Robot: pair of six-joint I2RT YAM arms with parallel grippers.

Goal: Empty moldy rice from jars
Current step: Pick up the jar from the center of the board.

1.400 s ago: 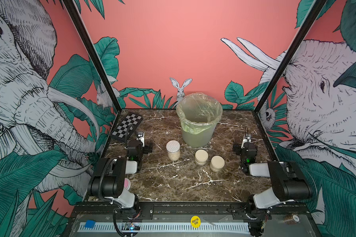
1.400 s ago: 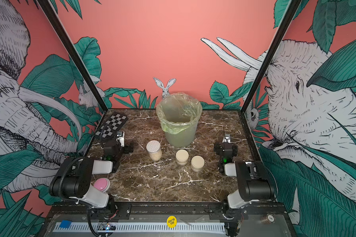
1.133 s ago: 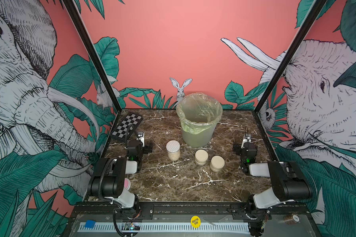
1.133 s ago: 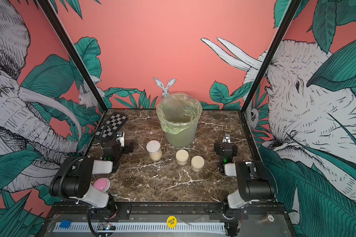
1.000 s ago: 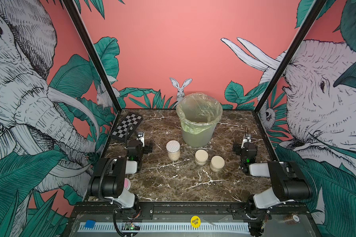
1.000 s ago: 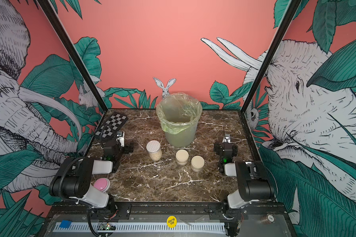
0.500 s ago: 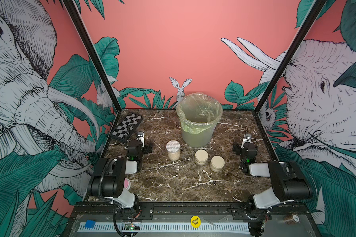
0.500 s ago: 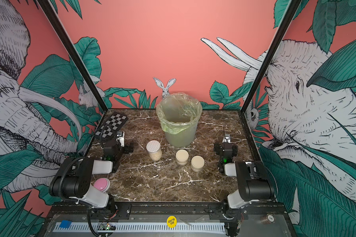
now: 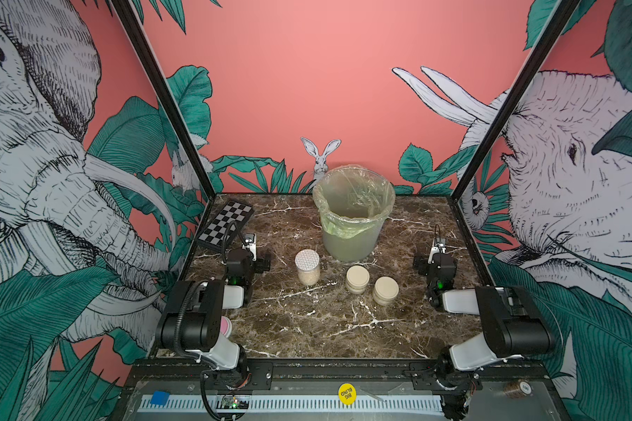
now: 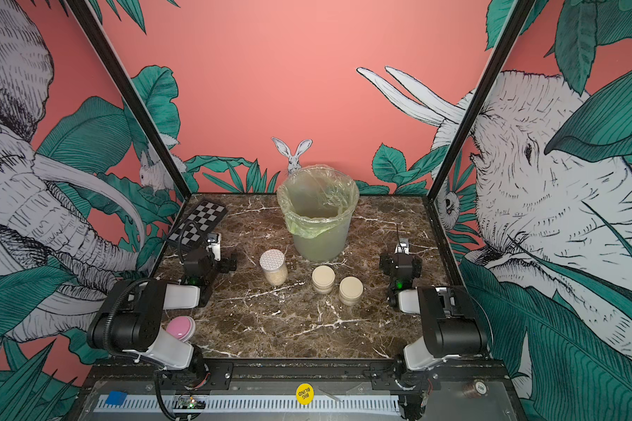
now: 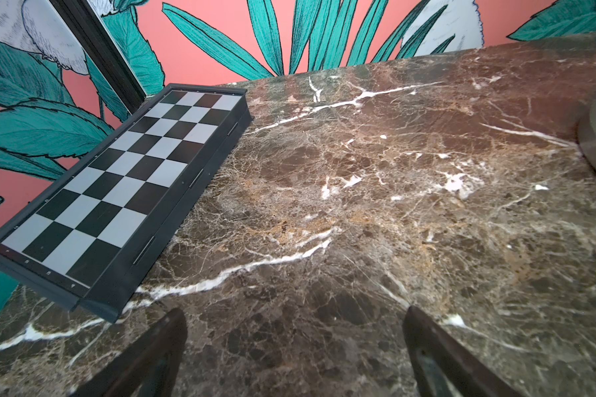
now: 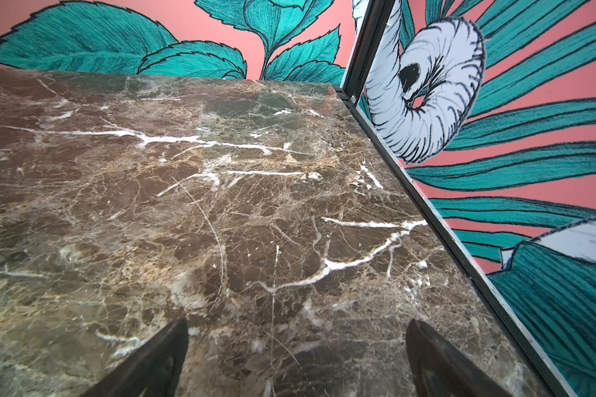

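Left end effector (image 11: 294,311) and right end effector (image 12: 296,323) sit released, empty; best clamp the tall dotted-lid jar (image 9: 307,273) low, upright, before unscrewing.

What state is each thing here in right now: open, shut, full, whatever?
Bin: upright, open-topped, lined with a bag.
Tall jar: upright, closed, rice in its lower part.
Squat jar nearer the bin: upright, closed.
Squat jar farther from the bin: upright, closed.
Chessboard: folded shut.
Left gripper: open, empty.
Right gripper: open, empty.
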